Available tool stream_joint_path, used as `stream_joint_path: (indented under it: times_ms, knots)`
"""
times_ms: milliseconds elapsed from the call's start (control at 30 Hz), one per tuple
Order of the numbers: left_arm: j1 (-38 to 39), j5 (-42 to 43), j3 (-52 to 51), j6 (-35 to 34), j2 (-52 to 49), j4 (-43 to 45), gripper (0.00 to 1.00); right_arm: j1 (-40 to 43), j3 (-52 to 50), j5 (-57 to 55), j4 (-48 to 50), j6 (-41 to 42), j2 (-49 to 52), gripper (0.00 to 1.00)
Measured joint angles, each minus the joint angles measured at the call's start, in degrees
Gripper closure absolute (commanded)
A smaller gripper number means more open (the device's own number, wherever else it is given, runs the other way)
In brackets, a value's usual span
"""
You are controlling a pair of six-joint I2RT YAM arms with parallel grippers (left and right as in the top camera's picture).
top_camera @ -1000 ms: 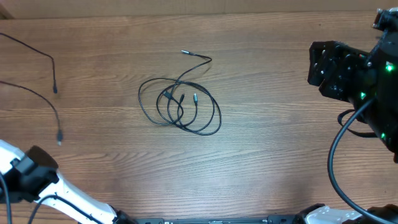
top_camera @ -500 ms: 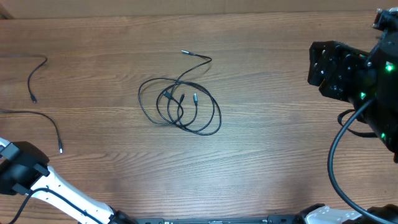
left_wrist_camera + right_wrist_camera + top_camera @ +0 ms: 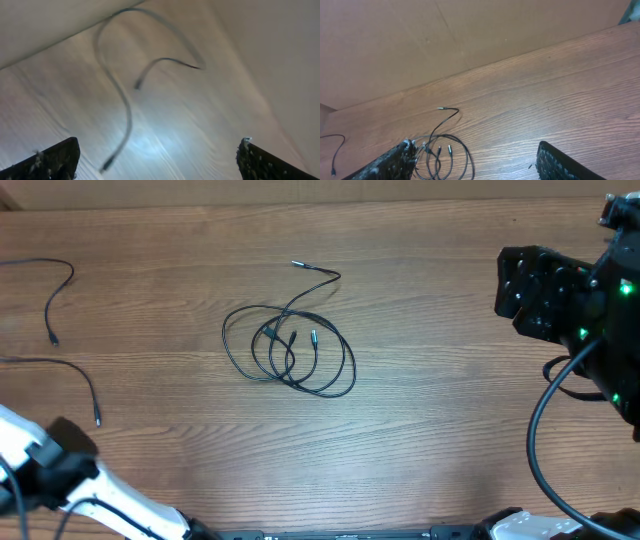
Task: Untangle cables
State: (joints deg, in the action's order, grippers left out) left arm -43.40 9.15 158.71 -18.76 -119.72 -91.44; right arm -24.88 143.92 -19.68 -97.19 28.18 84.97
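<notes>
One thin black cord with silvery plug tips (image 3: 72,280) lay by itself in an open curve on the brown wood-grain tabletop (image 3: 430,440). It sat just ahead of the left claw (image 3: 157,167), and both of its ends showed on the wood. That claw's two black fingers were spread wide with nothing between them, so it held nothing.

Well away from that claw, toward the middle of the table, sat the tangle of thin black cords (image 3: 290,345): several overlapping loops, with one plug end poking out on the far side and more plug tips caught inside. In the right wrist view the bundle appeared in front of the right claw (image 3: 475,167), close to one fingertip but untouched. That claw's fingers also stood apart and empty, well clear of the heap.

By my reading, about one cord's worth of the job was done. The central knot, seemingly two or more cords, had not been separated, and neither claw was placed to pull at it.
</notes>
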Motion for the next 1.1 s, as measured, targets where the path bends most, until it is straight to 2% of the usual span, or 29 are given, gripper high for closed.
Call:
stream_joint_path:
  times_ms: [233,467,600,633,900,1100]
  knots:
    - [15.6,3.4,0.7,6.5,10.9,-5.0,0.01,0.0,0.0,0.0,0.0,-0.4,0.1,0.24]
    - [32.4,2.6,-5.9,10.4,9.3,-5.0,0.06,0.0,0.0,0.1,0.0,-1.0,1.1,0.24]
    - [38.2,1.3,-12.5,10.9,6.5,-3.5,0.05,0.0,-0.2,0.3,0.0,-1.2,1.9,0.23]
    - [40.0,1.0,-15.8,11.1,5.5,-2.6,0.02,0.0,-0.5,0.3,0.0,-1.2,1.9,0.23]
    - [44.3,-2.9,-35.6,8.3,5.2,2.4,0.00,0.0,-3.7,0.4,0.0,-1.3,1.9,0.20]
    - [44.4,-1.7,-53.9,7.1,5.2,15.9,0.01,0.0,-4.1,0.4,0.0,-1.4,2.1,0.20]
